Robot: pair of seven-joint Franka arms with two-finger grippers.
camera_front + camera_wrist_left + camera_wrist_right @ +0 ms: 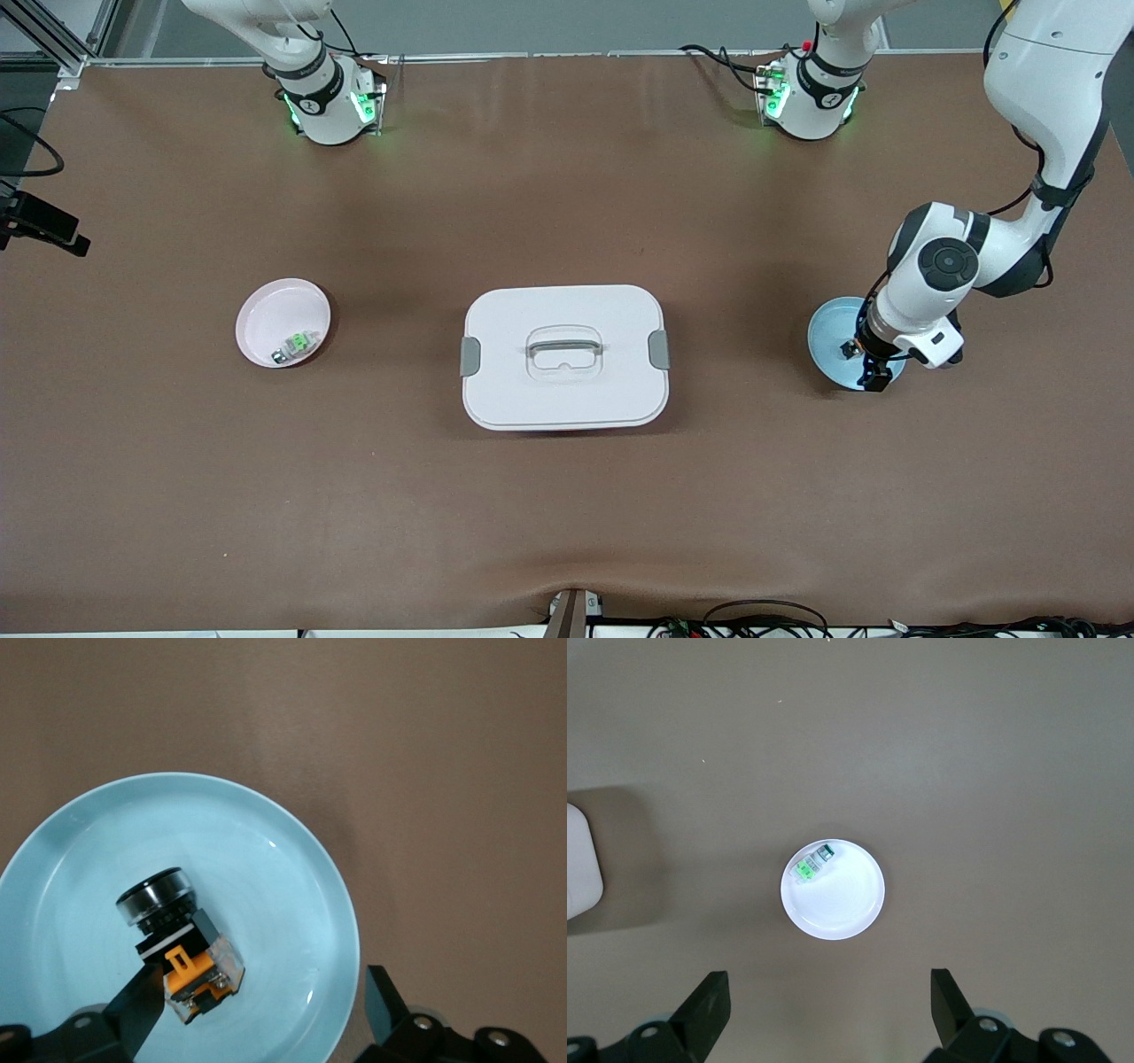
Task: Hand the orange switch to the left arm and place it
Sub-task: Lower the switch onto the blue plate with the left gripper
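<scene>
2 spread fingers of the left gripper (257, 1014) flank the small black-and-orange plastic switch (182, 948) in the round blue plate (292, 868); light, rigid, best pinched across its squarish body. The right gripper (824, 1010) waits, fingers spread.

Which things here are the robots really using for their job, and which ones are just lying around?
For the job:
- orange switch, lying in the blue plate
- left claw, open, low over that plate
- right claw, open, high over the pink plate
- white box, mid-table, to be avoided

Just lying about:
- green switch, in the pink plate
</scene>
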